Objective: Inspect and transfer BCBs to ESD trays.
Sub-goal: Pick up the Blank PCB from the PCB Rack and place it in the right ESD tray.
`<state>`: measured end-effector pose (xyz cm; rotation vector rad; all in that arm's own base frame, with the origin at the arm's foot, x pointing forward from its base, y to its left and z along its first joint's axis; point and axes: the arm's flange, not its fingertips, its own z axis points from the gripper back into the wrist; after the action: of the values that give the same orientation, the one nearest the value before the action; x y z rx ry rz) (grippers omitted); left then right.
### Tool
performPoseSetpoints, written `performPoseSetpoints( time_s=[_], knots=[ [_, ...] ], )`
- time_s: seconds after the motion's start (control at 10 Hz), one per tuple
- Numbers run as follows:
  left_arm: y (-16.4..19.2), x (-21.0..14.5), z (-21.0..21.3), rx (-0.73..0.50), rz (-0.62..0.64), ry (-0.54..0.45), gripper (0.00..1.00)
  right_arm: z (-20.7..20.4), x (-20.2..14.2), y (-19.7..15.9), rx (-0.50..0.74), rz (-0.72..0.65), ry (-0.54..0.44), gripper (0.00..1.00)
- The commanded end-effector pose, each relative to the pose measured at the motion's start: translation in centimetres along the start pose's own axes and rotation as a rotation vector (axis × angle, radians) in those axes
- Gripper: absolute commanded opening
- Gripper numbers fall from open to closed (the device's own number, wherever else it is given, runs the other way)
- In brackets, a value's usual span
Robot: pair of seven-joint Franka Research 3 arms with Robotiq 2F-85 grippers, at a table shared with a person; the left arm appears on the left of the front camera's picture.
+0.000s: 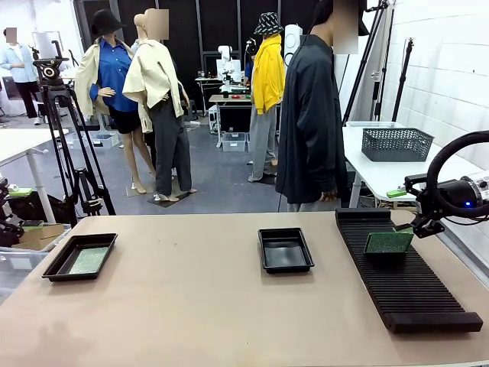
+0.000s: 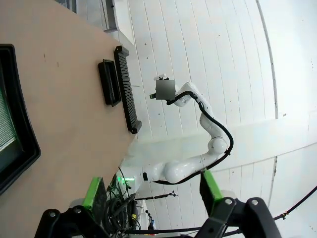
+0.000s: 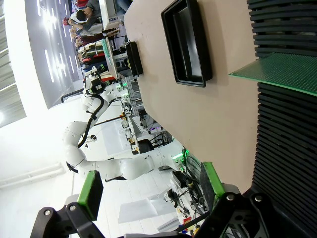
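Note:
One green BCB [image 1: 388,242] stands on edge in the long black slotted rack [image 1: 405,279] at the right; it appears as the green board [image 3: 280,72] in the right wrist view. My right gripper [image 1: 417,225] hovers just right of that board, open and holding nothing [image 3: 151,188]. A second BCB [image 1: 89,260] lies flat in the left ESD tray [image 1: 55,266], whose rim [image 2: 22,134] is at the left of the left wrist view. The middle ESD tray [image 1: 285,249] holds nothing. My left gripper [image 2: 152,191] is open beside the left tray.
A person in a dark coat [image 1: 309,122] stands at the far side of the table, behind the middle tray. A grey wire-mesh basket [image 1: 396,143] sits on a white side table at the back right. Bare tabletop [image 1: 191,306] lies between the trays and the front edge.

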<state>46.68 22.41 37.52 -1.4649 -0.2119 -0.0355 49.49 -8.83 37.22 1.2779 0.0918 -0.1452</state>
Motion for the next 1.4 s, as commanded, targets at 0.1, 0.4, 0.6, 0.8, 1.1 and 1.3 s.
performPoseSetpoints(
  time_s=[0.1, 0.4, 0.6, 0.8, 1.1, 1.3],
  knots=[
    [-0.1, 0.1, 0.1, -0.001, -0.005, -0.004, 1.00, -0.1, -0.2, 0.2, 0.001, 0.003, 0.001, 1.00],
    [-0.1, 0.1, 0.1, -0.001, -0.005, -0.004, 1.00, -0.4, 1.3, 1.7, -0.060, 0.122, 0.015, 1.00],
    [-0.1, 0.1, 0.1, -0.001, -0.005, -0.004, 1.00, -1.3, 3.6, 4.2, -0.135, 0.304, 0.018, 1.00],
    [-0.1, 0.1, 0.1, -0.001, -0.005, -0.004, 1.00, -2.1, 5.0, 6.3, -0.227, 0.543, 0.137, 1.00],
    [-0.1, 0.1, 0.1, -0.001, -0.005, -0.004, 1.00, -4.3, 5.4, 8.7, -0.545, 0.928, 0.329, 1.00],
    [-0.1, 0.1, 0.1, -0.001, -0.005, -0.004, 1.00, -6.1, 4.4, 9.9, -0.694, 1.118, 0.410, 1.00]
  ],
)
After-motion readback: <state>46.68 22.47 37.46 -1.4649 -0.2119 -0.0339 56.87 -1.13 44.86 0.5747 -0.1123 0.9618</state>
